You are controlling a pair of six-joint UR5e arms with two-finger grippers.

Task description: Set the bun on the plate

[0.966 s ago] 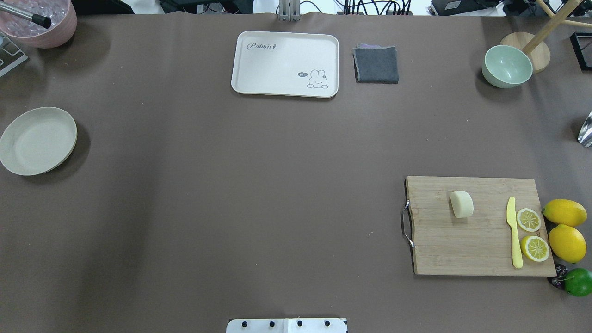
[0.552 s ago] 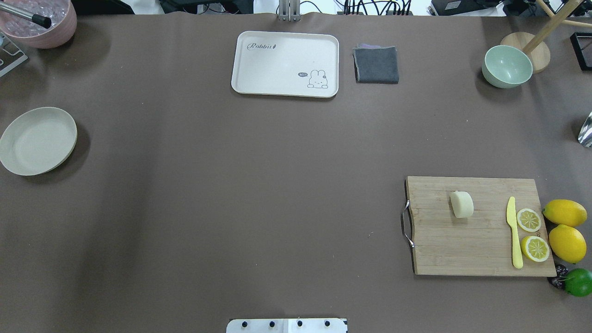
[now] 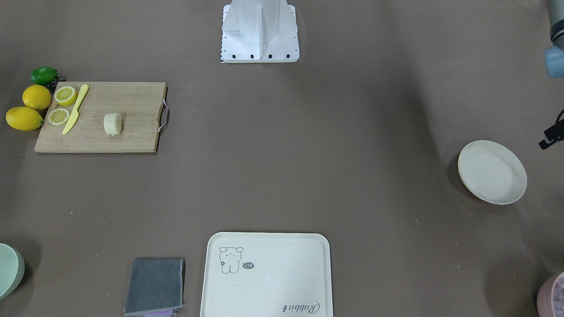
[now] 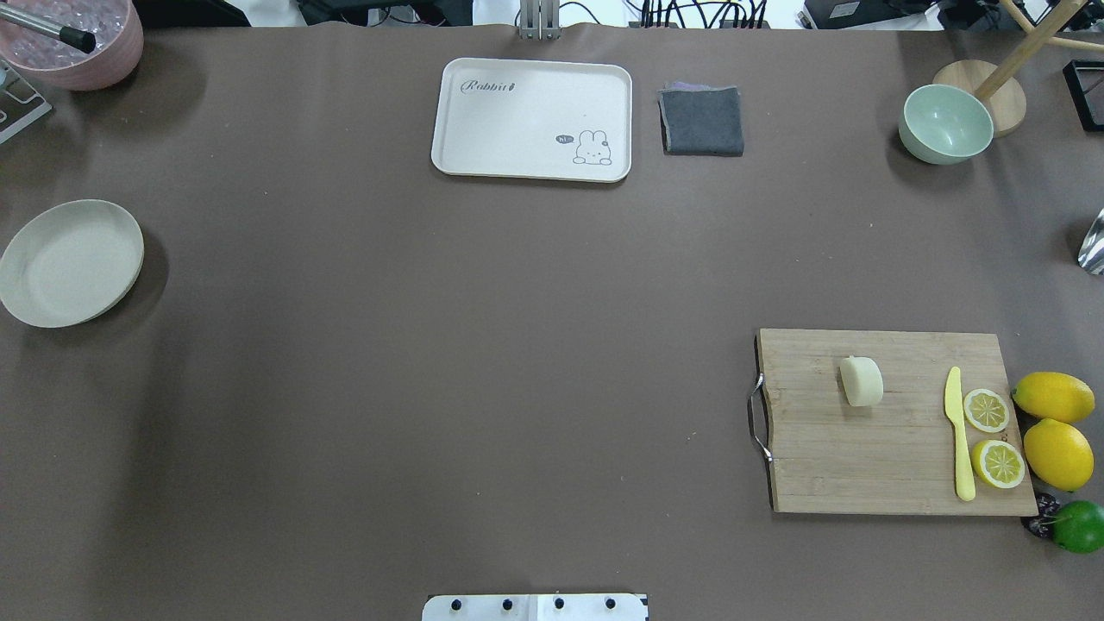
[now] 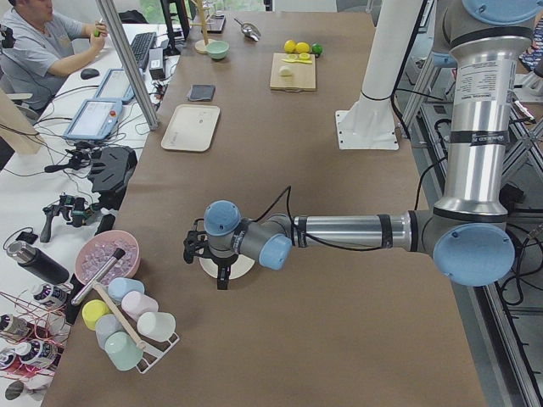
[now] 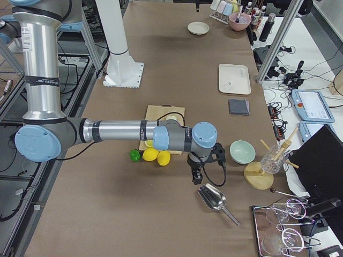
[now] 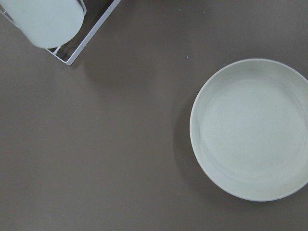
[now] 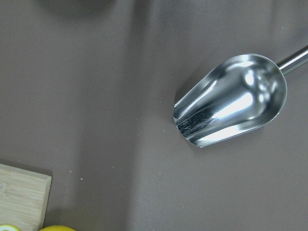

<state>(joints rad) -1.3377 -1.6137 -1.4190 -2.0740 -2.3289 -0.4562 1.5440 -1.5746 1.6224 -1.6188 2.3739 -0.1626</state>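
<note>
While bun [image 4: 862, 381] lies on cutting board [image 4: 897, 457], both jaws hang well away.

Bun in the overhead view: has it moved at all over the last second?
No. The bun lies at the same spot on the cutting board, equally far from the yellow knife as before.

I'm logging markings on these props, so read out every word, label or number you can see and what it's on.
"Rabbit": cursive, on the cream tray, near one corner.
"hi~": in the speech bubble beside the rabbit drawing on that tray.
Vertical print on the left arm and right arm tubes: too small to read.
</note>
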